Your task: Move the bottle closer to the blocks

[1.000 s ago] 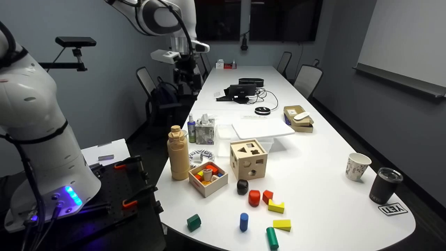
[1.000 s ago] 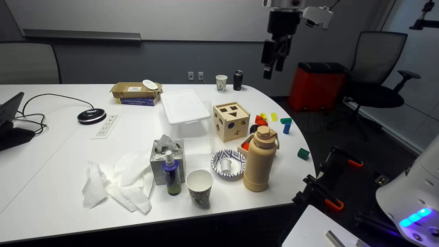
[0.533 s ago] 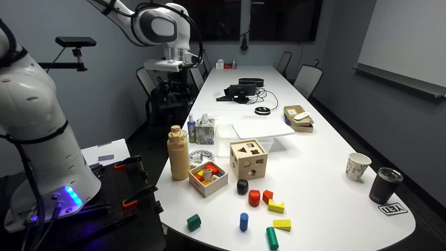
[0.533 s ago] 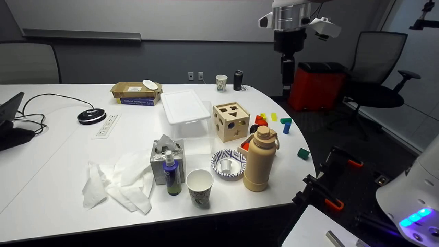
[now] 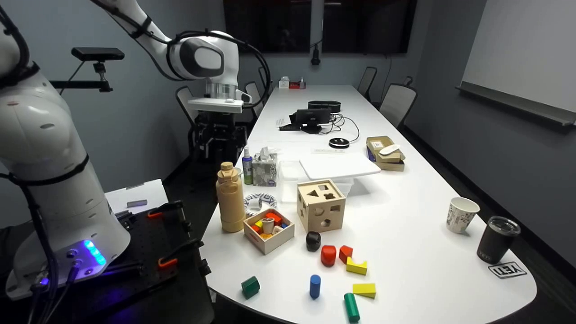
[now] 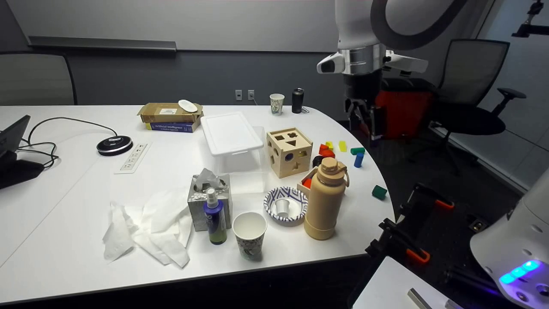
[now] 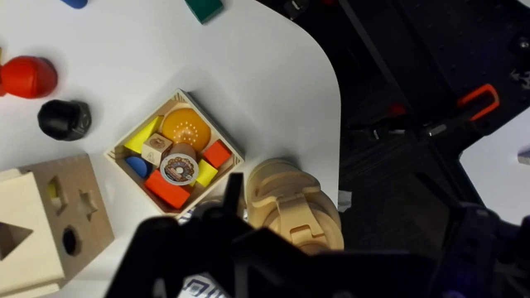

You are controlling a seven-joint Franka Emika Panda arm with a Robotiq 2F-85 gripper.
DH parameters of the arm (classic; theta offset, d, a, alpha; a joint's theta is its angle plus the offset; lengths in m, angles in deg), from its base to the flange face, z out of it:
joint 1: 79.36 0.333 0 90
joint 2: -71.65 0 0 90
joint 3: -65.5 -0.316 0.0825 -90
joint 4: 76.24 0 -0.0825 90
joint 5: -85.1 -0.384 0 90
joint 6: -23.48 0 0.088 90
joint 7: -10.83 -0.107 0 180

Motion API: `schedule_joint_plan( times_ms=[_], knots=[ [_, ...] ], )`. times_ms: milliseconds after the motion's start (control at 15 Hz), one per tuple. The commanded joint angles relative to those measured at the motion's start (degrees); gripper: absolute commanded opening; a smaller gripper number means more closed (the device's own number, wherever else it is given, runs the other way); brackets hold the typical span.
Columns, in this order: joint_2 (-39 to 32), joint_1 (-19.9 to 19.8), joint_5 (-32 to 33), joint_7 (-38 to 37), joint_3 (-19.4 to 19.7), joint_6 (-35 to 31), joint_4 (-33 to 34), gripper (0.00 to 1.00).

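The tan-brown bottle (image 5: 231, 200) stands upright near the table edge in both exterior views (image 6: 325, 201). Its top and handle loop show in the wrist view (image 7: 290, 198), partly hidden by my gripper. Loose blocks lie on the table: red (image 5: 328, 255), blue (image 5: 315, 286), yellow (image 5: 363, 290), dark green (image 5: 250, 287) and black (image 5: 313, 241). They also show beyond the bottle in an exterior view, such as the blue block (image 6: 358, 160). My gripper (image 5: 223, 146) is open and empty, above the bottle's height; in the wrist view its fingers (image 7: 328, 178) are spread wide, the bottle's top appearing between them.
A wooden tray of blocks (image 5: 291, 233) stands right beside the bottle. The wooden cube (image 5: 321, 207), patterned bowl (image 6: 286, 216), paper cup (image 6: 249, 234), spray bottle (image 6: 215, 219) and tissue box (image 6: 197, 214) are nearby. The table edge (image 7: 340, 124) runs close to the bottle.
My arm has come down and the wrist has turned, bringing the gripper lower. The fingers' orientation has changed in the exterior views. The bottle and blocks have not moved.
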Motion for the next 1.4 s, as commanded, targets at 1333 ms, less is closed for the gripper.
schedule_joint_plan(
  times_ms=[1333],
  knots=[
    [-14.3,0.37,-9.06,11.31,-4.21,-27.14,-2.21,1.0]
  ],
)
